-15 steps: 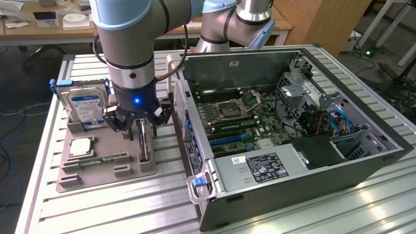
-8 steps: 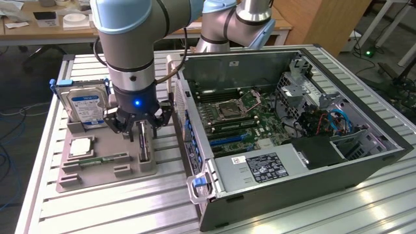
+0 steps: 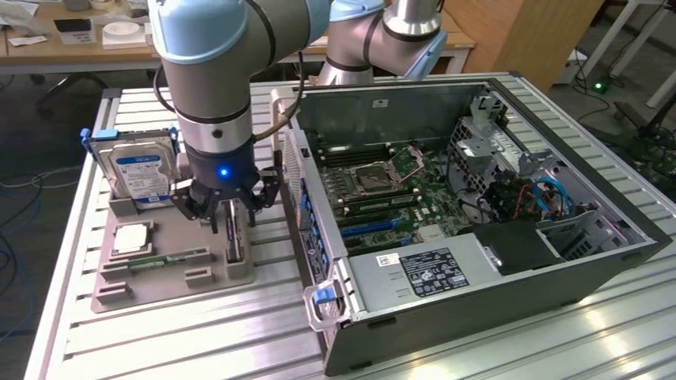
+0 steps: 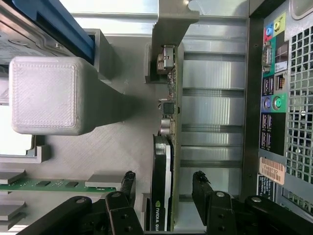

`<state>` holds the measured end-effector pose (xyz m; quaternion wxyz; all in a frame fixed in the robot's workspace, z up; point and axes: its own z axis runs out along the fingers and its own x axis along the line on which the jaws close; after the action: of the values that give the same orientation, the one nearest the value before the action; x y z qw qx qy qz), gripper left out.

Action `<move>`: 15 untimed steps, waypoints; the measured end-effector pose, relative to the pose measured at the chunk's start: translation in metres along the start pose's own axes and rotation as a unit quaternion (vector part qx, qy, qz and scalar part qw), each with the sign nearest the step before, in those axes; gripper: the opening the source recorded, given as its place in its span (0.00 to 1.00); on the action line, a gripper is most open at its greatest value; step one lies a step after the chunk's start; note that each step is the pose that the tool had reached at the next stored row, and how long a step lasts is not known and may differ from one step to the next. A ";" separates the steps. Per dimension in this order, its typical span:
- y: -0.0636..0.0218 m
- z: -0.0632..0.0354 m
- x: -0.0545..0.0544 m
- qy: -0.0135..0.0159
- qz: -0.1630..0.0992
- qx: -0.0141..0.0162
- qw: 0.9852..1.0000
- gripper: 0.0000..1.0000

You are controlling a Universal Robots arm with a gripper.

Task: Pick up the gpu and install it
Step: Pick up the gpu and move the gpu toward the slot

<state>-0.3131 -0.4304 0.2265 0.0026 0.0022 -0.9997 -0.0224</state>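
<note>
The gpu (image 3: 234, 244) stands on edge in a slot of the grey holder (image 3: 158, 281), on the side nearest the computer case. In the wrist view the gpu (image 4: 167, 142) is a thin dark card with a metal end bracket (image 4: 171, 24). My gripper (image 3: 230, 215) has come down right over it. The gripper (image 4: 163, 180) is open, one black fingertip (image 4: 128, 179) on each side of the card. A narrow gap separates each pad from the card's faces.
The holder also carries a blue-labelled hard drive (image 3: 142, 170), a processor chip (image 3: 132, 237) and a green memory stick (image 3: 169, 259). The open computer case (image 3: 591, 261) lies just to the exterior view's right, motherboard (image 3: 385, 190) exposed. Its rear ports (image 4: 271, 93) are close by.
</note>
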 end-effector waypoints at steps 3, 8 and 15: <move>0.0000 0.0002 0.000 0.000 0.000 0.000 1.000 0.59; 0.0040 0.0030 0.000 0.000 0.000 0.000 1.000 0.59; 0.0040 0.0030 0.000 0.000 0.000 0.000 1.000 0.59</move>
<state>-0.3131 -0.4263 0.2237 0.0025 0.0022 -0.9997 -0.0225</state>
